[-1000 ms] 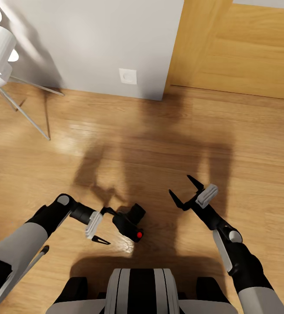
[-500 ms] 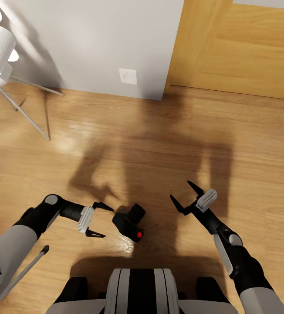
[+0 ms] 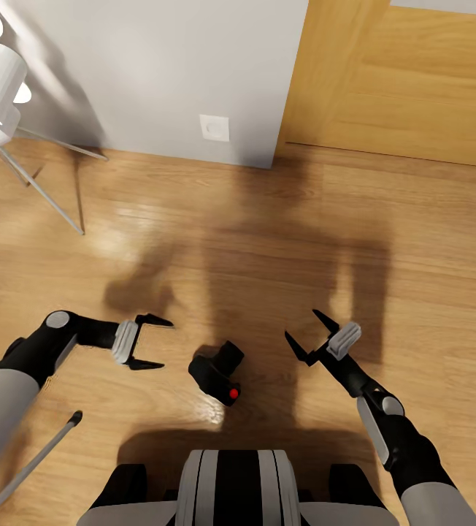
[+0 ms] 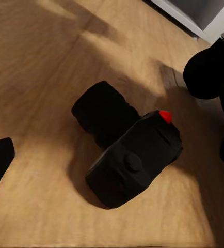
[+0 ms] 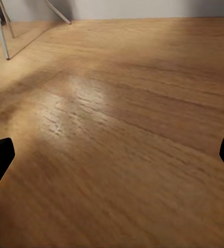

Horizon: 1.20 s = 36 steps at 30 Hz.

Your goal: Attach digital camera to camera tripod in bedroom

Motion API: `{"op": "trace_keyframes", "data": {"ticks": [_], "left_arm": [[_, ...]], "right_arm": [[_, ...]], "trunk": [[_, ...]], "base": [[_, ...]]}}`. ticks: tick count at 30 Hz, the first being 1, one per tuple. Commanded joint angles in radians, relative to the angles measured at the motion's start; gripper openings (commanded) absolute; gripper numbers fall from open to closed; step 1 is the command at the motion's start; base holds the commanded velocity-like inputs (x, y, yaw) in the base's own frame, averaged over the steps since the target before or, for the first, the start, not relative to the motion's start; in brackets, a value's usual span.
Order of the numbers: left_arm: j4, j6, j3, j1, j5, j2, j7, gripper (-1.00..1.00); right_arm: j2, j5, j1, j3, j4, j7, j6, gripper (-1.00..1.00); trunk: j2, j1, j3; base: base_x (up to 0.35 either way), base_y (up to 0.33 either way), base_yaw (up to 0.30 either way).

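Digital camera (image 3: 217, 371) lies on the wood floor (image 3: 267, 241) between both wide-open tools, so bring your left tool (image 3: 149, 342) level with its body, straddle it clear of the lens barrel, then close firmly.

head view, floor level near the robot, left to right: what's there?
left gripper → digital camera lying on the wood floor → right gripper
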Motion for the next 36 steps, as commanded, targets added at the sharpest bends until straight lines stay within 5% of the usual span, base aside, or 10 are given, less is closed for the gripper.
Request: {"op": "trace_keyframes", "data": {"ticks": [1,9,10,20,32,34,35,36], "left_arm": [[0.002,-0.002,0.000,-0.007,0.013,0.007,0.006,1.00],[0.006,0.044,0.045,-0.052,0.010,0.020,0.051,1.00],[0.006,0.081,0.303,-0.052,0.010,0.020,0.086,1.00],[0.028,0.081,0.294,-0.063,0.005,-0.032,0.085,1.00],[0.136,0.054,0.240,-0.064,-0.024,-0.049,0.103,1.00],[0.144,0.034,0.224,-0.064,-0.067,-0.050,0.166,1.00],[0.147,-0.011,0.169,-0.064,-0.182,-0.048,0.271,1.00],[0.147,-0.022,0.152,-0.064,-0.211,-0.047,0.288,1.00]], "right_arm": [[0.000,-0.009,0.000,-0.001,0.001,0.009,0.001,1.00],[0.000,-0.008,-0.001,-0.001,0.001,0.009,0.001,1.00],[0.000,-0.008,-0.001,-0.001,0.001,0.009,0.001,1.00],[0.000,-0.008,-0.001,-0.001,0.002,0.009,0.002,1.00],[0.000,-0.008,0.000,-0.001,0.002,0.009,0.002,1.00],[0.000,-0.008,0.000,0.000,0.002,0.008,0.002,1.00],[0.000,-0.008,0.000,0.000,0.003,0.008,0.002,1.00],[0.000,-0.008,0.000,0.000,0.004,0.008,0.002,1.00]], "trunk": [[0.000,0.000,0.000],[0.000,0.000,0.000],[0.000,0.000,0.000],[0.000,0.000,0.000],[0.000,0.000,0.000],[0.000,0.000,0.000],[0.000,0.000,0.000],[0.000,0.000,0.000]], "base": [[0.000,0.000,0.000],[0.000,0.000,0.000],[0.000,0.000,0.000],[0.000,0.000,0.000],[0.000,0.000,0.000],[0.000,0.000,0.000],[0.000,0.000,0.000],[0.000,0.000,0.000]]}}
